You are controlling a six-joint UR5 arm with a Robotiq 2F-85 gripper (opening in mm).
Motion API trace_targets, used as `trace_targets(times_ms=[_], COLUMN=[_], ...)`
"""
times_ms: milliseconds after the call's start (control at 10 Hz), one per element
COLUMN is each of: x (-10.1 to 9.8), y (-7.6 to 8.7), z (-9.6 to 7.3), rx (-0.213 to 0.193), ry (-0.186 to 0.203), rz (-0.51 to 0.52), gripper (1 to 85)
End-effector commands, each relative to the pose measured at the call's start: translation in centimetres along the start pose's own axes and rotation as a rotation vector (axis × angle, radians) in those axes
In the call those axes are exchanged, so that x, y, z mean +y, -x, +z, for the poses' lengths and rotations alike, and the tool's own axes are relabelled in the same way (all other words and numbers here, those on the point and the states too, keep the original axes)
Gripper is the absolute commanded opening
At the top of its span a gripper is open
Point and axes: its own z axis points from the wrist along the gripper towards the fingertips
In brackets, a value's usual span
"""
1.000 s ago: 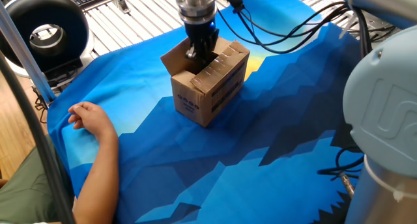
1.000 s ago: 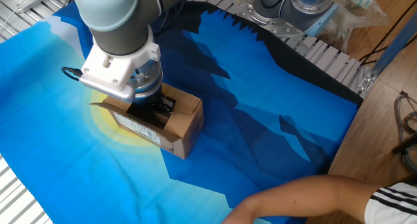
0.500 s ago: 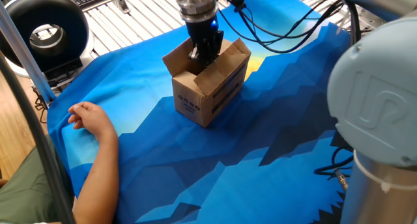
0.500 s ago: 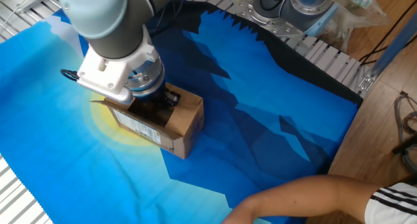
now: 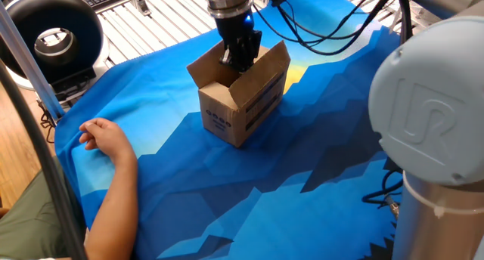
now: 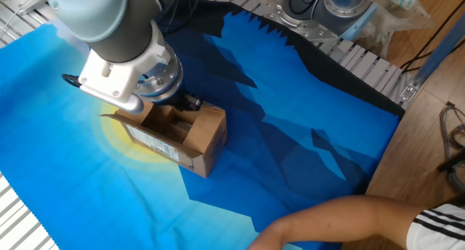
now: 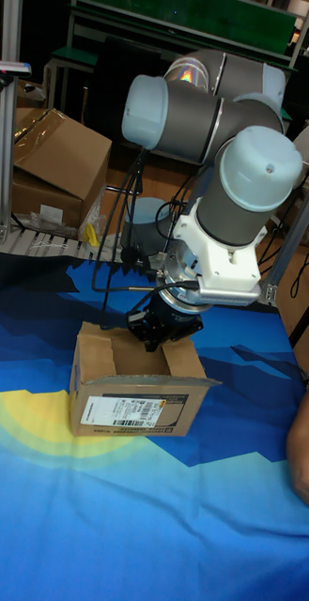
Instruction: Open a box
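**A:** So where's the box (image 5: 240, 101) sitting? From one fixed view it's up around 12 o'clock on the blue cloth (image 5: 302, 169), flaps up, dark print on the side facing the camera.

**B:** Yep, and in the tall fixed view it has a white barcode label (image 7: 135, 410) on the long side. The top is open; a long flap folds out along the near side, toward 6 o'clock.

**A:** What about the gripper (image 5: 240, 56)? It's down at the box's open top, toward the far wall.

**B:** The fingers are closed, though honestly hard to make out. The tips are lost behind the cardboard in one fixed view, the arm's wrist (image 6: 131, 68) covers nearly all of it in the other fixed view, and it's just a dark lump in the tall one. Can't see whether it has hold of anything.

**A:** There's also a person's hand (image 5: 102, 135) resting on the cloth at 9 o'clock, well apart from the box.

**B:** And its forearm (image 6: 341, 224) is cut off by the bottom edge.
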Motion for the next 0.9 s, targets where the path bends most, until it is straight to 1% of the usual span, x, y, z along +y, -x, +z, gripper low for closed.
trace_targets(times_ms=[0,200,300,500,600,700,800], x=[0.2,-0.3,-0.4,-0.1,0.3,0.4,0.5], y=[-1.2,-2.2,-2.6,-3.4,-3.5,-3.8,-3.9], z=[-0.9,-0.9,-0.8,-0.6,-0.4,-0.2,0.3], rx=[0.034,0.054,0.061,0.083,0.088,0.094,0.089], ry=[0.005,-0.011,-0.01,0.007,0.025,0.031,0.038], rz=[0.011,0.014,0.013,0.017,0.02,0.019,0.014], gripper=[1.3,1.3,1.3,1.3,1.3,1.3,1.3])
